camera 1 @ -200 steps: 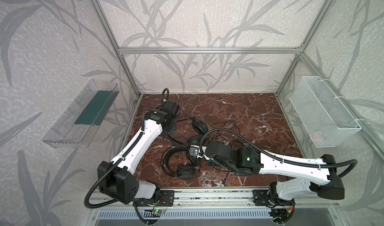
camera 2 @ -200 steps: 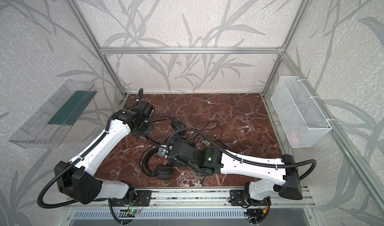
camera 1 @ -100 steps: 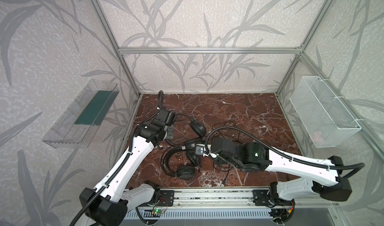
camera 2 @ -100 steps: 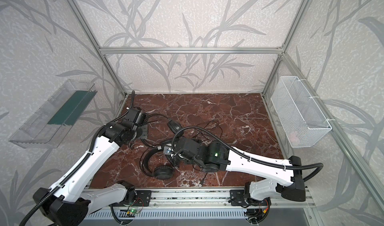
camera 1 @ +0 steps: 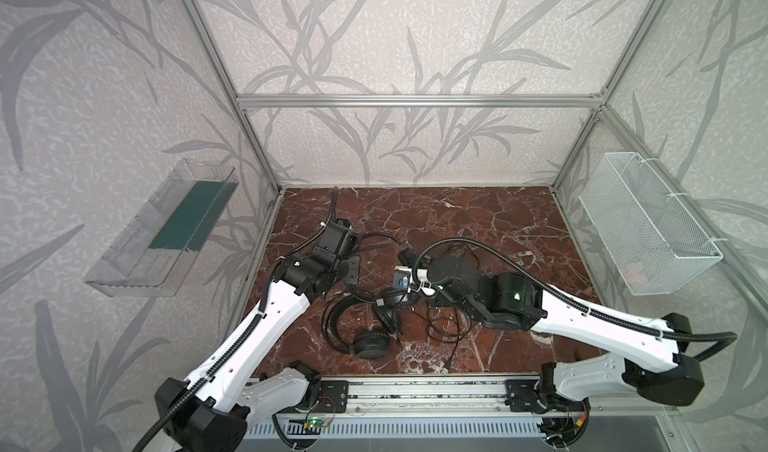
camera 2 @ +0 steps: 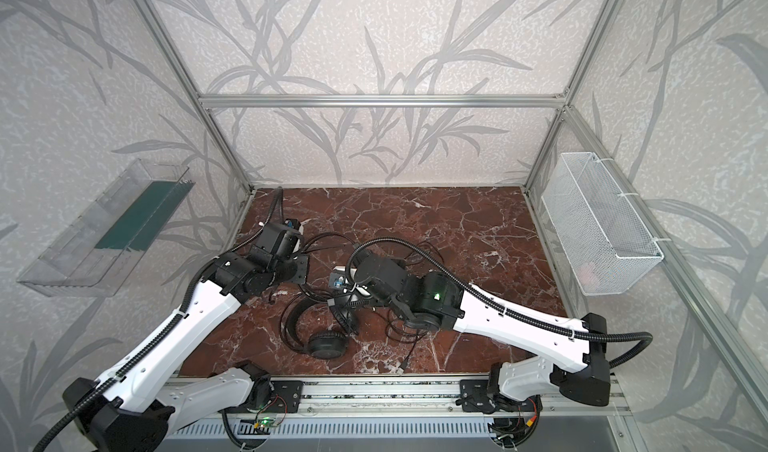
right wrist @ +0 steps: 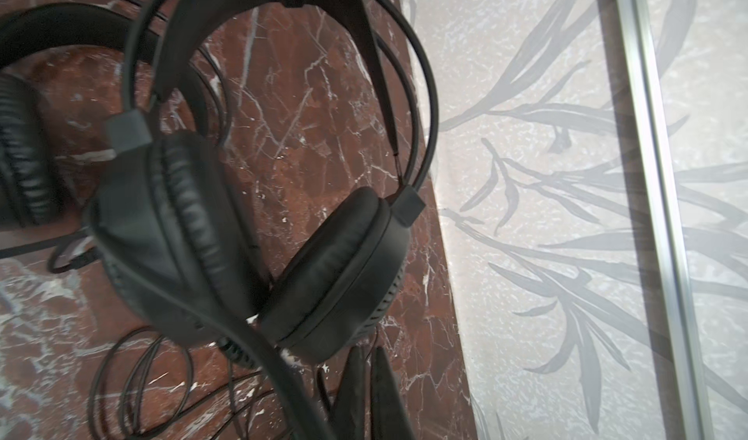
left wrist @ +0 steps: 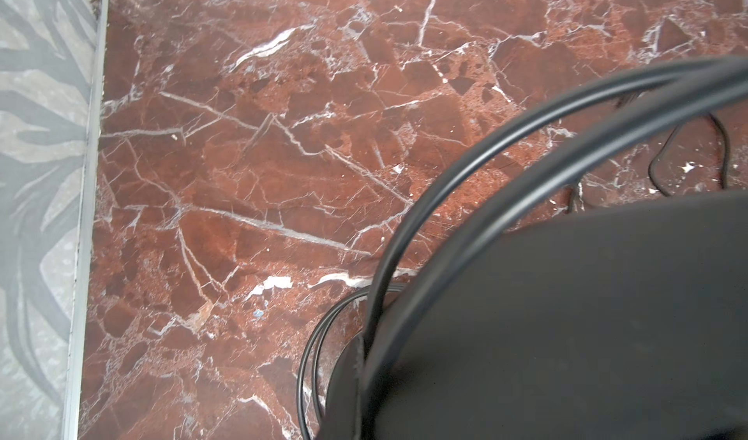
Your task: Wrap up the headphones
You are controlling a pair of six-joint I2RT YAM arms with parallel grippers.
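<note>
Bench: the red marble bench [camera 1: 478, 225] carried the whole job left of its middle, between the arms.
Left arm: the left arm [camera 1: 266, 325] had dropped its elbow toward the front rail [camera 1: 415, 391] over the last second; its wrist had slid a little nearer the rail.
Right arm: the right arm [camera 1: 582, 317] had eased away from the rail in that same second; its wrist hung over the tangle.
Headphones: the headphones [camera 1: 372, 344] lay near the bench's front; the front set [camera 2: 327, 344] lay flat, ridged cup nearest the rail, and had not shifted; the right wrist view showed the other set [right wrist: 336, 280] close ahead, cups together, band arching away.
Left tool: the left tool [camera 1: 351, 269] was closed; a double-wire band [left wrist: 465, 183] ran right past its camera beside a blurred dark mass; it probably pinched that band, though the contact itself was hidden.
Right tool: the right tool [right wrist: 370, 381] was closed, tips together; a blurred lead passed just beside them; whether it was pinched, I could not tell.
Cable: loose loops of cable [camera 1: 442, 329] sprawled under the right arm; none was wound round a band.
Plug: the plug [camera 1: 447, 364] lay free near the rail.
Meaning: the arms had only repositioned; wrapping looked barely begun; the pull likely served to part the sets and take up slack.
</note>
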